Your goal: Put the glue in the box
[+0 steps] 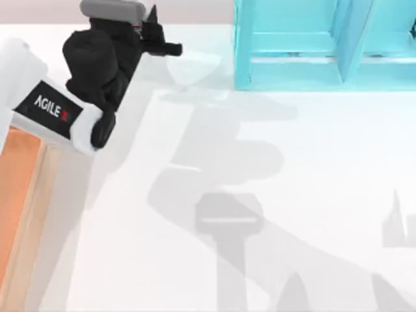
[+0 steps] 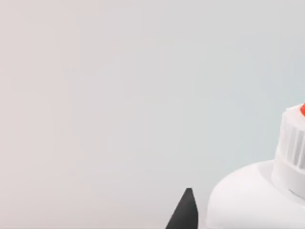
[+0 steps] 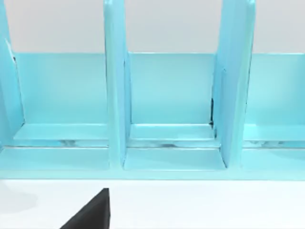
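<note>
White table (image 1: 273,195): left gripper (image 1: 156,39) grips the glue (image 2: 257,195) (beside the box (image 1: 19,195)).

Top view: camera above the table (image 1: 273,195), looking straight down; the box (image 1: 19,195) lies at the left edge, the shelf (image 1: 312,52) at the far right. Left wrist view: set very close to the glue (image 2: 257,200), facing a plain pale background. Right wrist view: low and level, near the table, facing the shelf (image 3: 167,109) head-on. The shelf and the table are common to the top and right wrist views.
</note>
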Robot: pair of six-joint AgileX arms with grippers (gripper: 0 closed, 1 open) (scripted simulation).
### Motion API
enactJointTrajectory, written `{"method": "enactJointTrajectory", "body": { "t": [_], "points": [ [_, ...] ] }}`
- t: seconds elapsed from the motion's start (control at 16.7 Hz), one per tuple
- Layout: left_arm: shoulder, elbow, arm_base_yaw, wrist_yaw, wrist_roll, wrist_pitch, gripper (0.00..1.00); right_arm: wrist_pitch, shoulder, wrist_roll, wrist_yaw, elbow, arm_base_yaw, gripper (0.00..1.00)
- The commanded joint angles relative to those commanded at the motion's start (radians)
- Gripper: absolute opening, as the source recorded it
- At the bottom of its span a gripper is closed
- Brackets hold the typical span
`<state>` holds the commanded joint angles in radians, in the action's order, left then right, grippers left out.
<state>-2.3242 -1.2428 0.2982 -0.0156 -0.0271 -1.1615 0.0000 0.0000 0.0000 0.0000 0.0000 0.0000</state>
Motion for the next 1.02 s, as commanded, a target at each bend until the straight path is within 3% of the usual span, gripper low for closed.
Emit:
{"method": "enactJointTrajectory", "body": {
  "t": [0.72, 1.02],
  "points": [
    [0.072, 0.148, -0.580, 1.030, -0.031, -0.146, 0.00, 0.000, 0.000, 0.000, 0.000, 0.000, 0.000, 1.00],
    [0.117, 0.295, -0.844, 1.389, -0.025, -0.223, 0.00, 0.000, 0.000, 0.000, 0.000, 0.000, 0.000, 1.00]
  ]
}}
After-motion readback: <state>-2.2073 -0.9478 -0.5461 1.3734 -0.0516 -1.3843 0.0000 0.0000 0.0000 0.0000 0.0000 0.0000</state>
